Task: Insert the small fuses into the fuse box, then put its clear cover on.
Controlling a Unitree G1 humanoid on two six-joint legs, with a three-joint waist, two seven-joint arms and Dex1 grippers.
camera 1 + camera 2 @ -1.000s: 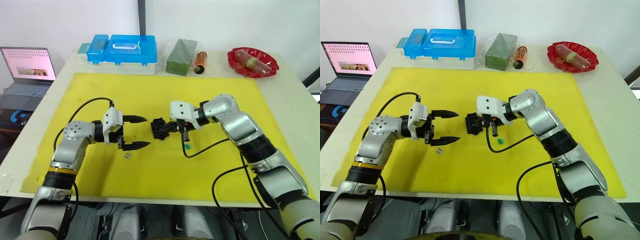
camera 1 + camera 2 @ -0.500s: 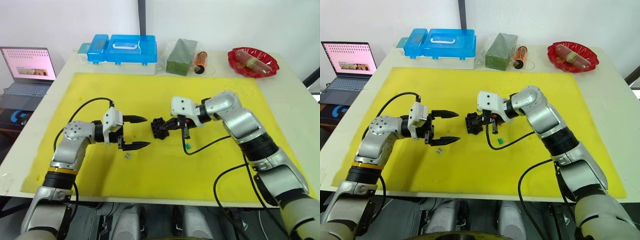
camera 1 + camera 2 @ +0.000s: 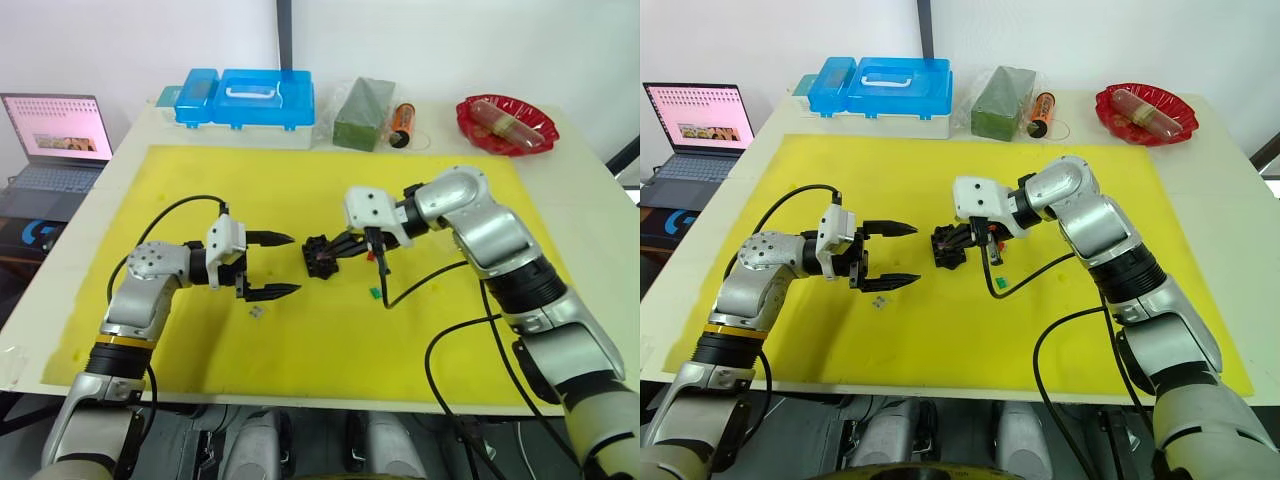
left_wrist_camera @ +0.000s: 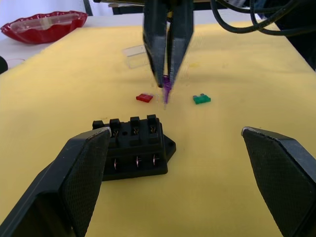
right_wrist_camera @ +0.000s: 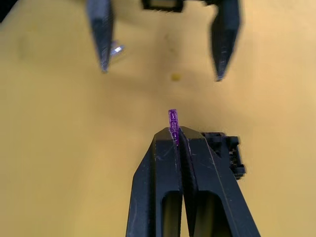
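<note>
The black fuse box [image 3: 318,257] lies mid-mat on the yellow mat [image 3: 300,190]. My right gripper [image 3: 344,249] hovers just to its right and is shut on a purple fuse [image 5: 172,120], which sticks out past the fingertips [image 4: 164,79]; the box [image 5: 225,148] sits beside those tips. A green fuse [image 3: 375,292] and a red fuse [image 4: 144,98] lie loose on the mat near the box. A pale fuse [image 3: 256,312] rests below my left gripper [image 3: 293,264], which is open and empty, left of the box. The clear cover [image 4: 134,55] lies farther off behind the right gripper.
A blue case [image 3: 245,98], a green packet [image 3: 362,112], an orange cylinder [image 3: 402,123] and a red dish [image 3: 505,120] line the table's back edge. A laptop [image 3: 55,140] stands off to the left. Black cables trail from both wrists over the mat.
My right forearm has swung back and the wrist has shifted slightly right and tilted, with the fingertips staying by the fuse box. The left arm has not moved.
</note>
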